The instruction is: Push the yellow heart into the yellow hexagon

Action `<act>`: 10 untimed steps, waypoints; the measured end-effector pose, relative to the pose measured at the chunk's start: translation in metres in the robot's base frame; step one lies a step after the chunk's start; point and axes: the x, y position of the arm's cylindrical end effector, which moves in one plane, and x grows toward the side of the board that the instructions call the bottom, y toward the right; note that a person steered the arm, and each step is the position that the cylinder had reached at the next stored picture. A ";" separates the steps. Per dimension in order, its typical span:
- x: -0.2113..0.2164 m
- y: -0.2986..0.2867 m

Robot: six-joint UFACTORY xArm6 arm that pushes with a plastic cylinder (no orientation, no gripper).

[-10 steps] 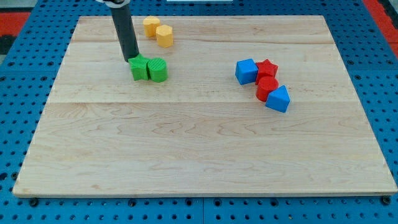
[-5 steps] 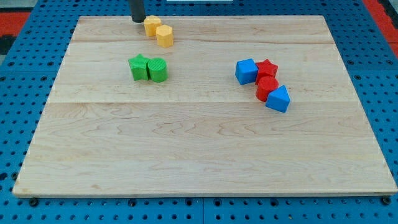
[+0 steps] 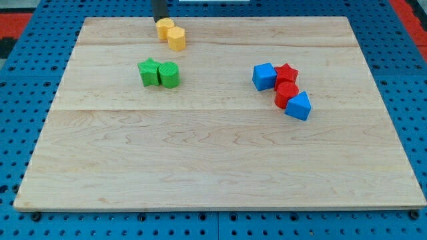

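Two yellow blocks touch each other near the view's top, left of centre. The upper-left one [image 3: 164, 28] looks like the yellow heart. The lower-right one [image 3: 177, 39] looks like the yellow hexagon. My tip [image 3: 160, 21] is at the board's top edge, just above the heart's top-left side, touching it or nearly so. Only the lowest part of the rod shows; the rest is cut off by the view's top.
A green star [image 3: 149, 72] and a green rounded block [image 3: 169, 75] sit side by side below the yellow pair. At the view's right are a blue cube [image 3: 264, 76], a red star [image 3: 286, 73], a red block [image 3: 286, 94] and a blue block [image 3: 298, 105], clustered together. All are on the wooden board [image 3: 213, 160].
My tip left the green star's top-left side, went up to the board's top edge, then shifted right to stand just above the yellow heart. The yellow heart has shifted slightly right; no other block has visibly moved.
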 end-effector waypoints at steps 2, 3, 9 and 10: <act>0.004 0.012; 0.005 0.083; 0.113 0.115; 0.171 0.118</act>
